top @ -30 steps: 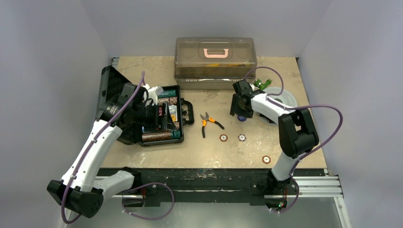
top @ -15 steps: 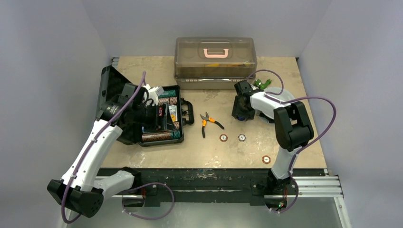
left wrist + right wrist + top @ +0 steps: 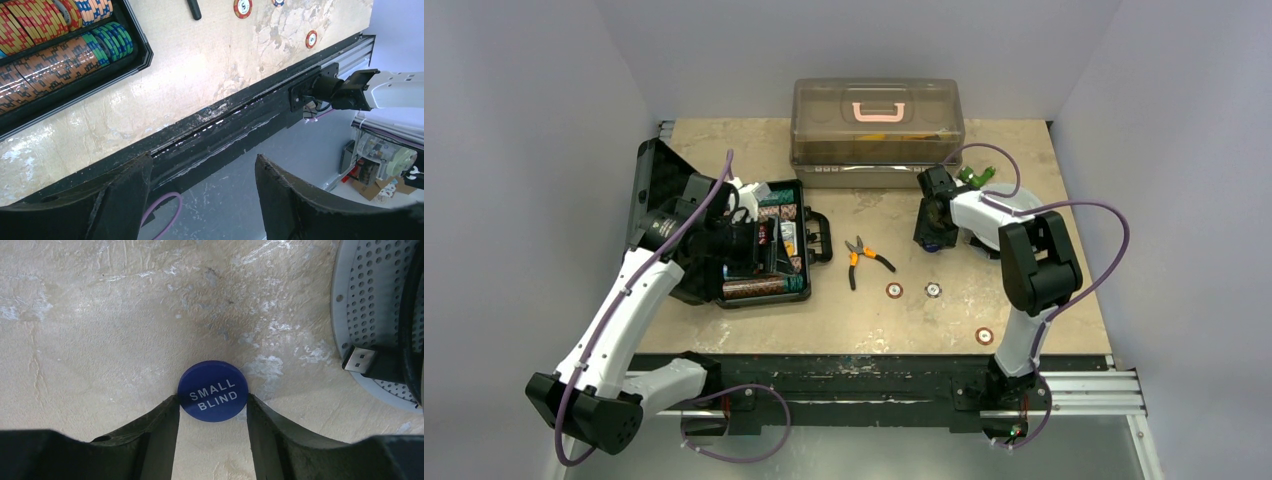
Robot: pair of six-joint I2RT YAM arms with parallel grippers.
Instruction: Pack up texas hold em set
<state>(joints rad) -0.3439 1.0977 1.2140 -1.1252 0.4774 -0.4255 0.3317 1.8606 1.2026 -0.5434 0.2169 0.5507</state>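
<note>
The black case (image 3: 816, 237) of the texas hold em set lies open at the left, its lid (image 3: 652, 185) propped up. Rows of chips (image 3: 55, 55) fill its trays. My left gripper (image 3: 203, 157) hangs open over the case's near side with nothing between its fingers; it shows above the case (image 3: 746, 240) from overhead. Right of centre, my right gripper (image 3: 212, 397) points down at the table. Both fingertips touch the edges of a blue round button marked SMALL BLIND (image 3: 213, 390), which lies flat on the table. Three loose chips (image 3: 894, 290) (image 3: 933, 290) (image 3: 984, 336) rest nearer the front.
A big translucent brown box (image 3: 877, 130) with a pink handle stands at the back. Orange-handled pliers (image 3: 864, 258) lie between the case and the right gripper. A white perforated round dish (image 3: 375, 315) holding a black cable plug (image 3: 360, 360) sits just right of the button.
The right gripper's jaws have closed in onto the blue button, and its wrist has shifted slightly. The left arm has stayed put.
</note>
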